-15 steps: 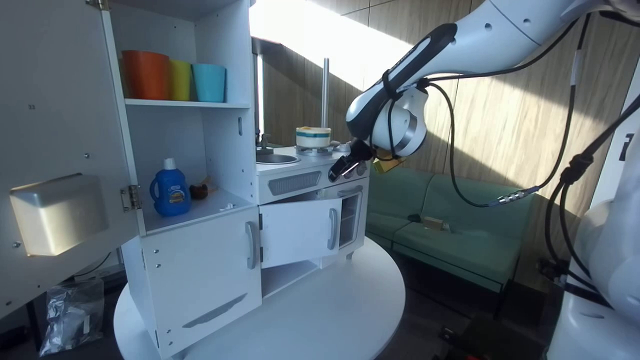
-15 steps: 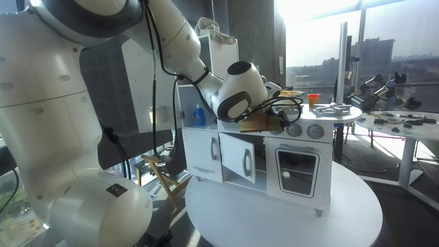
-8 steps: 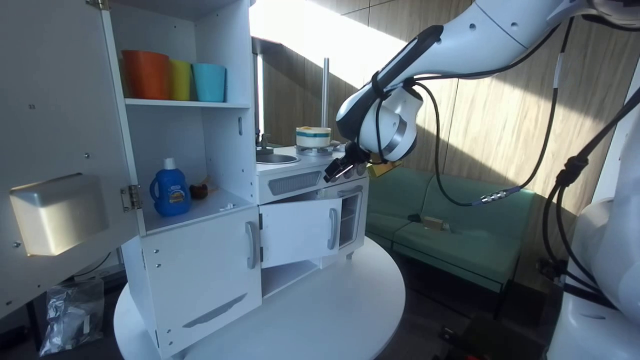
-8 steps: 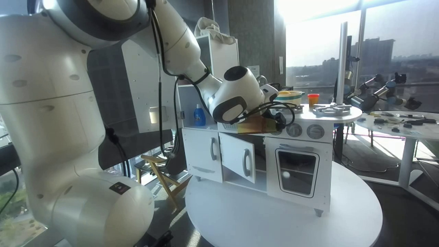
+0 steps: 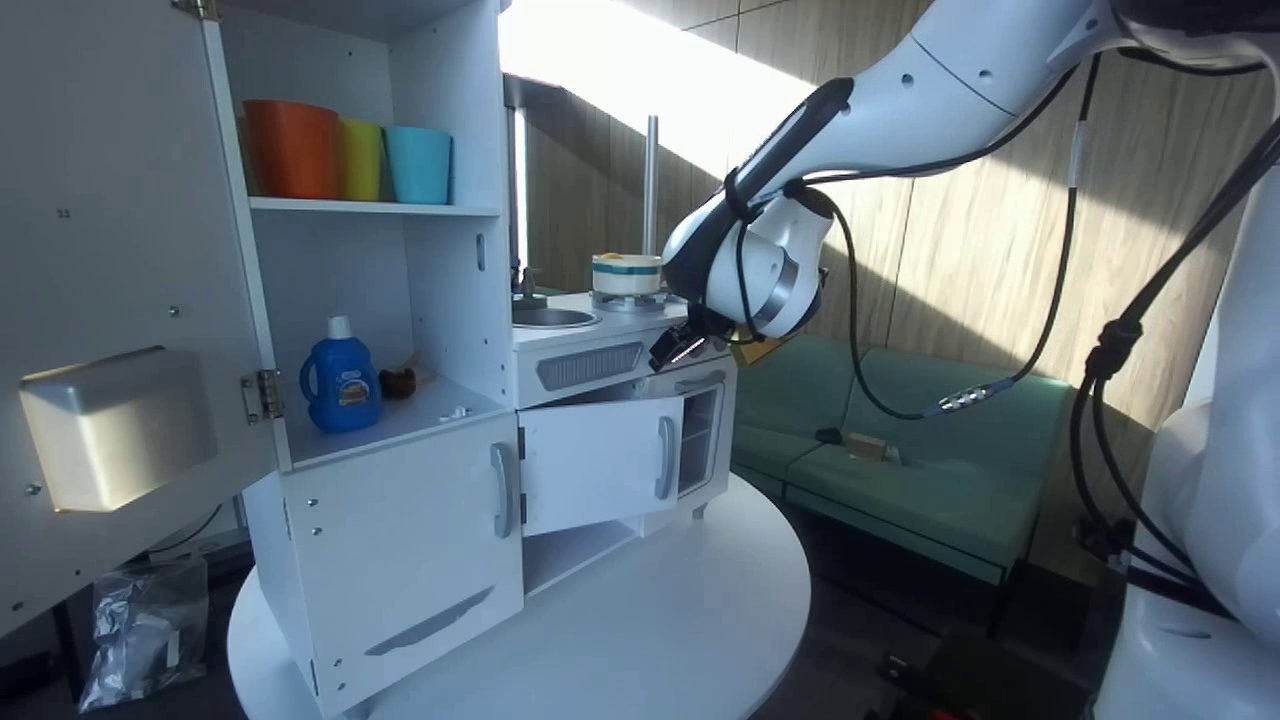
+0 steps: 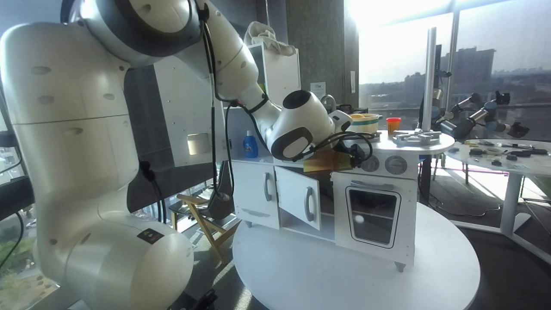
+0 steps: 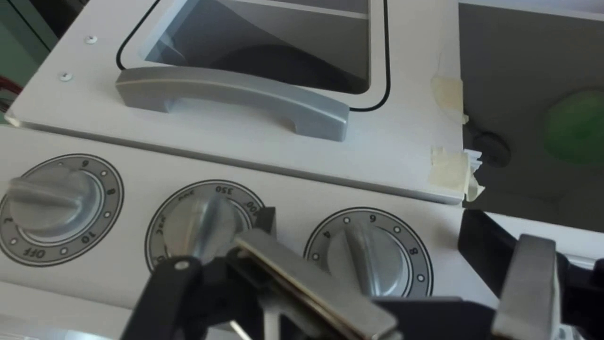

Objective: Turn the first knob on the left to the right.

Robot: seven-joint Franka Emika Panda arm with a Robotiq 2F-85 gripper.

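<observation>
Play kitchen (image 5: pixel 530 360): the largest thing; it stands in front of the gripper (image 7: pixel 373 238).
Robot arm (image 5: pixel 930 100): behind and above the gripper, which it carries at its end.
Oven door (image 6: pixel 373 215): below the gripper.
Knob panel (image 7: pixel 292 203): directly before the gripper and facing it.
Oven handle (image 7: pixel 231 94): also below the gripper, apart from the fingers (image 7: pixel 526 283).
Gripper: its two fingers stand wide apart, and nothing is pinched between them. I cannot tell whether they touch anything.
Middle knob (image 7: pixel 203 226): just beside one finger, on its outer side, and partly covered by it in the wrist view.
First knob on the left (image 7: pixel 373 259): in the gap between the fingers. Its printed numbers (image 7: pixel 373 218) appear upside down in the wrist view, so I take the knob at right there as the left one.
Knob surface: it looks smooth and shiny. I judge it light, hard and a little slippery, and probably not fragile; how stiffly it turns, I cannot tell.
Ridge of the knob (image 7: pixel 364 257): I think the best place to take hold, on its two long sides. The fingers should come together evenly on it, then turn to the right.
</observation>
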